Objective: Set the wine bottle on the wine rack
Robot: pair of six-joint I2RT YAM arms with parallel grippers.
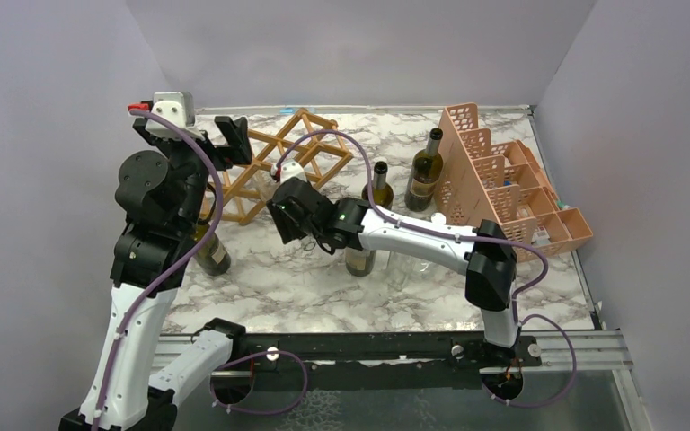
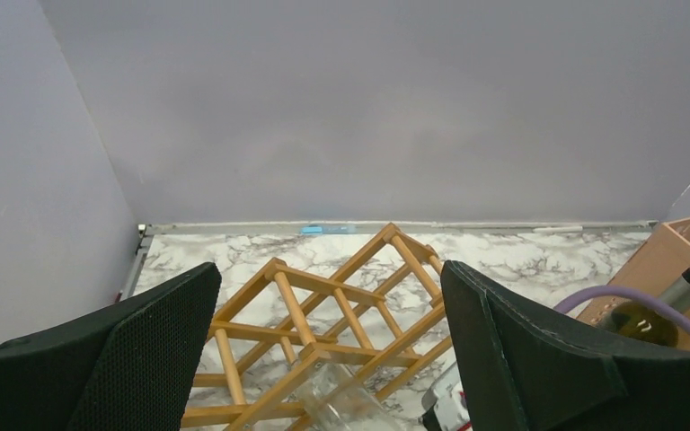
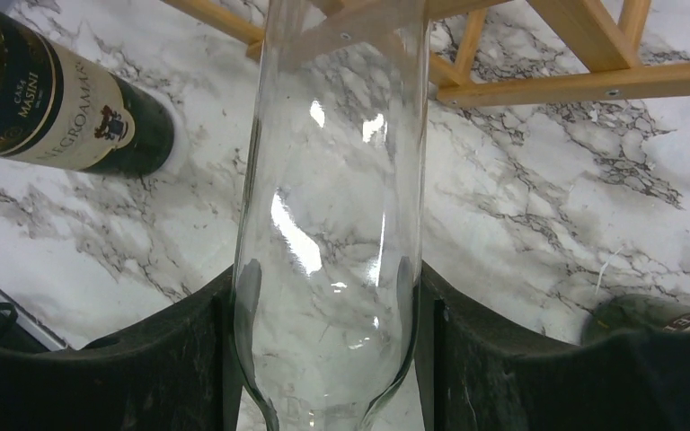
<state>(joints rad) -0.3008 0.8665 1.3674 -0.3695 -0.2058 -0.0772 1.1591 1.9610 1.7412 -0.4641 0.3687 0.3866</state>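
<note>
On the marble counter [image 1: 305,287], items counted:

- Wine rack [image 1: 310,144]: one, light wooden lattice, at the far left of the counter's middle.
- Pink crate [image 1: 503,180]: one, a stepped plastic grid at the far right. What its cells hold cannot be made out.
- Dark bottles: four. Two stand upright between the rack and the crate, one [image 1: 425,171] just beside the crate and one [image 1: 379,184] left of it. A third [image 1: 359,260] is nearer and partly hidden behind the right arm. The fourth [image 1: 211,254] is at the left, partly hidden by the left arm, with a cream label.
- Clear wine bottles [image 3: 332,180]: two, of see-through glass, one held and one on the counter below the right arm.
- Arms: two.

Rack contents: the held clear wine bottle's far end meets the sticks at the rack's near edge. Whether it sits inside a cell cannot be told.

Right end effector [image 3: 328,278]: clenched on one clear wine bottle, with a finger [image 3: 431,341] pressed against each side of the glass. The bottle runs straight out from between them toward the rack, above the counter.

Left end effector [image 2: 328,274]: released, jaws spread wide, raised over the rack's left side and apart from the bottle.
</note>
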